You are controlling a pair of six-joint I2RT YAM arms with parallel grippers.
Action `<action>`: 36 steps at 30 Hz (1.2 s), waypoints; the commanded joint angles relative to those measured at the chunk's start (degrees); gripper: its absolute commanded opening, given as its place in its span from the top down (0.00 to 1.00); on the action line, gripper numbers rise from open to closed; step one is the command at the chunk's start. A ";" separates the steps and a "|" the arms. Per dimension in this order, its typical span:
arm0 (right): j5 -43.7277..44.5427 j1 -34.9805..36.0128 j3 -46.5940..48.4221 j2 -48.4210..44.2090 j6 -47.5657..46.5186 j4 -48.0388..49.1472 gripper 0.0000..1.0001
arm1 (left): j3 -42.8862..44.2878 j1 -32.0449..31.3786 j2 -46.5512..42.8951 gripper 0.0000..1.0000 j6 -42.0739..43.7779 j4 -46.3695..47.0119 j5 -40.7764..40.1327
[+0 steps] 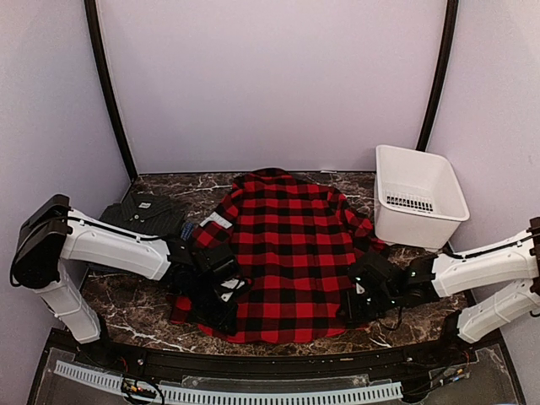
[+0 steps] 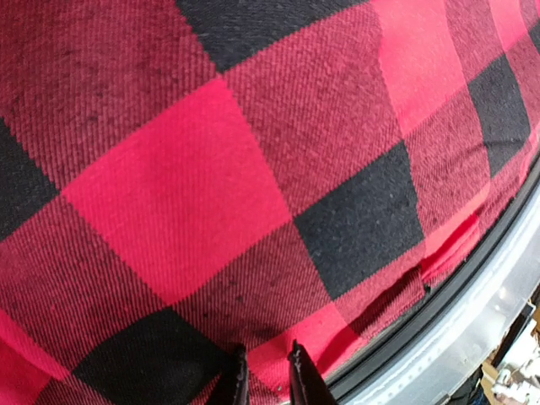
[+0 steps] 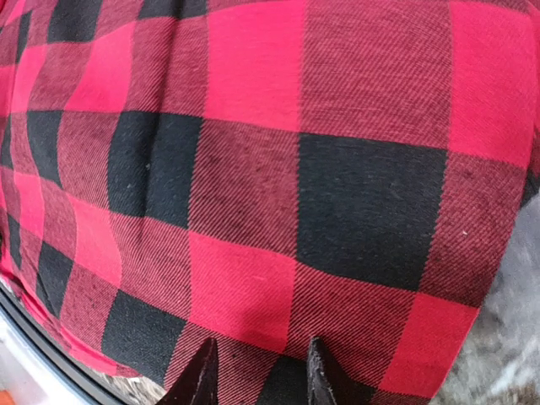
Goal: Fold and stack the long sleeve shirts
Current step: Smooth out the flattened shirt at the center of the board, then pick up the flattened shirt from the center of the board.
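Dark marble table (image 1: 118, 297) (lilac walls (image 1: 270, 84) around) bears a checked shirt (image 1: 287, 253).

Light: bright, even, diffuse; weak shadows on the tabletop (image 1: 135, 308) near its front edge.
Wrist views: weave of checked shirt (image 2: 253, 169) sharp; bottom edge blurred.

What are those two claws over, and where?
Apparently the left gripper is part open over the checked shirt near its hem; the right gripper straddles its other side, grip cannot be told.
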 commanded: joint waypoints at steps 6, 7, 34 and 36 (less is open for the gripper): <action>1.32 -0.29 -2.52 -11.53 8.19 -15.71 0.66 | 1.03 -4.81 0.09 0.83 -3.86 0.06 2.46; 2.33 -0.31 -1.92 -12.60 8.28 -16.78 0.65 | 2.30 -4.82 -0.64 0.83 -3.82 -0.58 2.19; 5.16 -2.34 21.88 6.23 -13.28 -1.48 0.57 | 15.55 27.99 -3.26 0.56 7.30 -15.77 -27.19; 5.14 -2.30 22.23 7.30 -13.81 -0.89 0.57 | 15.29 28.52 -1.48 0.55 8.35 -14.86 -26.79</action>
